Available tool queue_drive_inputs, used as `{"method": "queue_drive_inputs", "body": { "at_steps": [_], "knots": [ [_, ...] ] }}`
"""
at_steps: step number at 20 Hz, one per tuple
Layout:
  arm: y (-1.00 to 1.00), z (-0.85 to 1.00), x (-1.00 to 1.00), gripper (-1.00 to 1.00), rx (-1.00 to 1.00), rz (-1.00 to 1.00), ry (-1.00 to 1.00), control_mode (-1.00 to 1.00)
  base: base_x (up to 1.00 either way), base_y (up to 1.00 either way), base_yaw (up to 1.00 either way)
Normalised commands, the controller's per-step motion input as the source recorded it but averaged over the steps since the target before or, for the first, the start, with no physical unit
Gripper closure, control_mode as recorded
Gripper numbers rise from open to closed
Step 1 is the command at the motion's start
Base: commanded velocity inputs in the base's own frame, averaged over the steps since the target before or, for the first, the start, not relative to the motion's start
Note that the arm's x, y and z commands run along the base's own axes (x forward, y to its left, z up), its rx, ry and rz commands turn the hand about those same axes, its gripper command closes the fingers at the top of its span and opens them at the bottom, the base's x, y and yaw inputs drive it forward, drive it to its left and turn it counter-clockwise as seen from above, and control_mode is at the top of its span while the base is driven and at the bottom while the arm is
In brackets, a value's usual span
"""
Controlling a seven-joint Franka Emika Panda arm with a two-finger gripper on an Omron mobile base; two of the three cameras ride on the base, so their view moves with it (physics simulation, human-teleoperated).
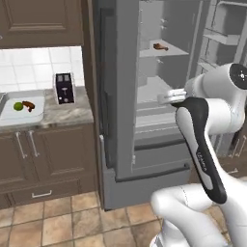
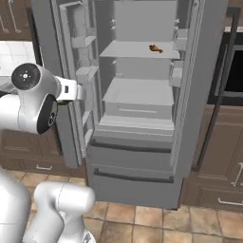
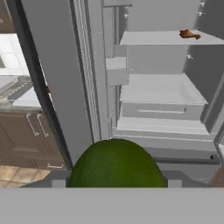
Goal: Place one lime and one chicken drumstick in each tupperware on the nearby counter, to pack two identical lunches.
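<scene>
A green lime (image 3: 116,166) sits right in front of the hand camera, with my gripper (image 3: 116,183) shut on it in front of the open fridge. A brown chicken drumstick (image 3: 189,34) lies on the fridge's upper shelf, also seen at drumstick (image 1: 160,47) and drumstick (image 2: 155,49). On the counter (image 1: 62,115) to the left stands a white tupperware (image 1: 9,116) holding a lime (image 1: 18,106) and a drumstick (image 1: 29,105). My hand (image 1: 171,96) hovers at the fridge's middle shelf height.
A black toaster (image 1: 64,88) stands on the counter beside the fridge. The fridge's left door (image 1: 113,96) stands open between my hand and the counter. Dark wooden cabinets (image 1: 29,154) run below the counter, over a tiled floor.
</scene>
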Motion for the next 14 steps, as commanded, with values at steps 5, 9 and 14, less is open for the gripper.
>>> {"method": "queue_drive_inputs", "body": {
  "at_steps": [5,9,14],
  "knots": [
    [0.0,0.0,0.0,1.0,0.0,0.0,0.0,1.0,-0.3,1.0,-0.03],
    [0.0,0.0,0.0,1.0,0.0,0.0,0.0,1.0,-0.13,1.0,-0.03],
    [0.0,0.0,0.0,1.0,0.0,0.0,0.0,1.0,-0.01,1.0,-0.01]
  ]
}}
